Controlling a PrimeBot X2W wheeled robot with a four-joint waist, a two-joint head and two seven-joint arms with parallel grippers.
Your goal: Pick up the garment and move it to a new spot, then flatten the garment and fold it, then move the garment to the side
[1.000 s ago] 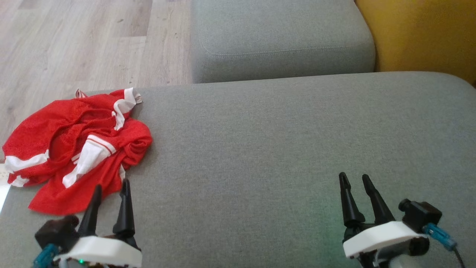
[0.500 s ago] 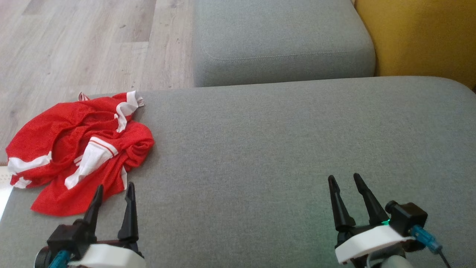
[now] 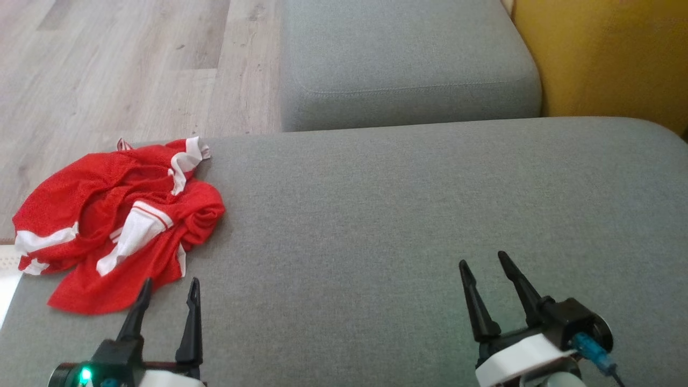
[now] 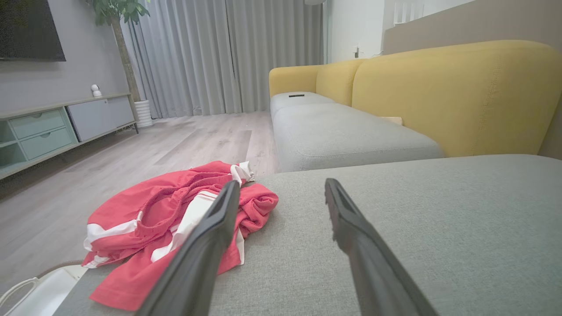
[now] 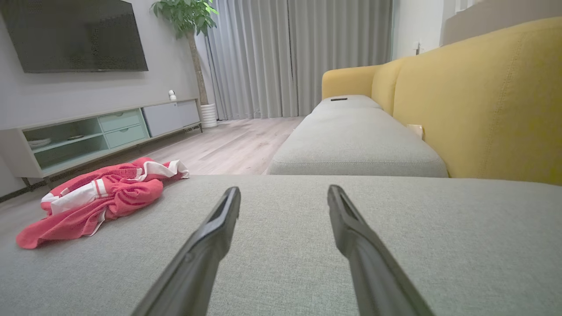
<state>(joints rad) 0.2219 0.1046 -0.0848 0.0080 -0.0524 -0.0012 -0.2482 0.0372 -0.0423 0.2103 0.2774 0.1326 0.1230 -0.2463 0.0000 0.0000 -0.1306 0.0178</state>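
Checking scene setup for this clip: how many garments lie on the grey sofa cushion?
1. The crumpled red mesh garment with white stripes lies at the left edge of the grey fabric cushion, beyond the left gripper. Its folds could hide another.

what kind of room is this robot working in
Most likely a home living room: a yellow-backed sofa with grey seat cushions, a wall-mounted TV above a low media cabinet, and floor-length curtains beside a potted plant.
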